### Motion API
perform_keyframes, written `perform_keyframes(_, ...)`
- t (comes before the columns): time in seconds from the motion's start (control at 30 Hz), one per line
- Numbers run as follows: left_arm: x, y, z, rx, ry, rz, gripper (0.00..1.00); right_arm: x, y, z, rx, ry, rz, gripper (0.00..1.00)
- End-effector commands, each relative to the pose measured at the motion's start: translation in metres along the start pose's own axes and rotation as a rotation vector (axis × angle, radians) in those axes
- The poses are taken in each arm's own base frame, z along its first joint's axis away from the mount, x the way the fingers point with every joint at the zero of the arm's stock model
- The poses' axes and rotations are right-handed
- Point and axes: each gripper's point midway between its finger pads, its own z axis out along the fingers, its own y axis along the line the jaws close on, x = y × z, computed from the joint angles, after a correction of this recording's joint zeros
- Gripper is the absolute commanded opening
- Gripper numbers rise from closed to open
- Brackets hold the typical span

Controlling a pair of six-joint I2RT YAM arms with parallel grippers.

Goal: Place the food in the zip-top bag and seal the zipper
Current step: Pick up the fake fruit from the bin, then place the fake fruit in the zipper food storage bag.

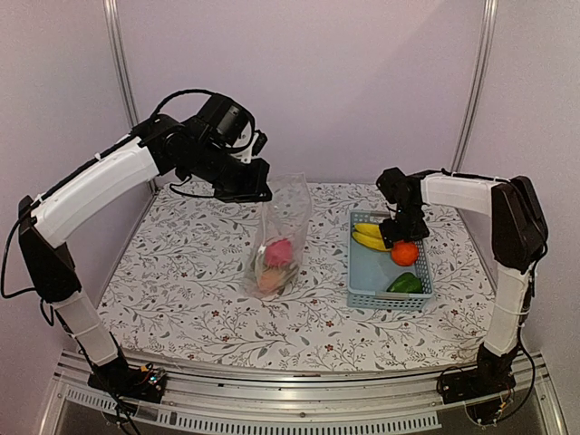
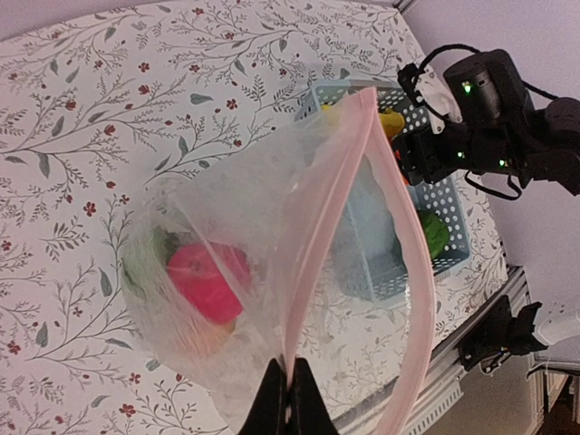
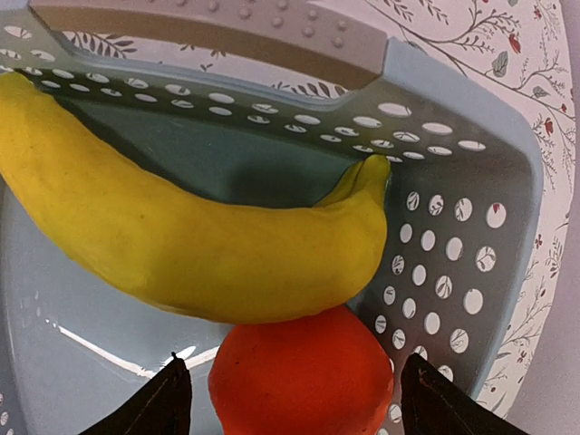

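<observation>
Right gripper [image 3: 292,403], spread open, hangs directly over orange [image 3: 304,362], banana [image 3: 181,227] touching its far side, long axis left-right; left gripper [image 2: 288,399] clenched on bag [image 2: 272,272] rim.

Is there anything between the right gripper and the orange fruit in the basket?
Nothing visible. The open right gripper is directly over the orange fruit, one finger to each side; the banana touches it but lies beyond.

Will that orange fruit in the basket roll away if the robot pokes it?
Probably a little. The orange fruit looks round and smooth, so it may roll or slip. It likely won't go far, since it sits right by the banana and the basket wall. It looks like shiny hard plastic, so it is probably stiff, not squishy.
</observation>
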Motion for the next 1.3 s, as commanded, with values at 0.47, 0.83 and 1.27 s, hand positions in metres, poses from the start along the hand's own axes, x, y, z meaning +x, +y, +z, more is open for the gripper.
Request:
perform_keyframes(0.47, -0.003, 0.001, -0.001, 0.012, -0.013, 0.018, 0.00, 0.034, 0.023, 0.004, -0.114, 0.106, 0.034, 0.59)
perform_keyframes(0.83, -0.012, -0.001, 0.001, 0.029, -0.035, 0.003, 0.00, -0.012, 0.064, -0.181, -0.373, -0.229, 0.038, 0.52)
perform_keyframes(1.27, -0.008, 0.000, 0.000, 0.035, -0.030, -0.020, 0.00, -0.049, 0.184, -0.363, -0.978, -0.558, -0.001, 0.46)
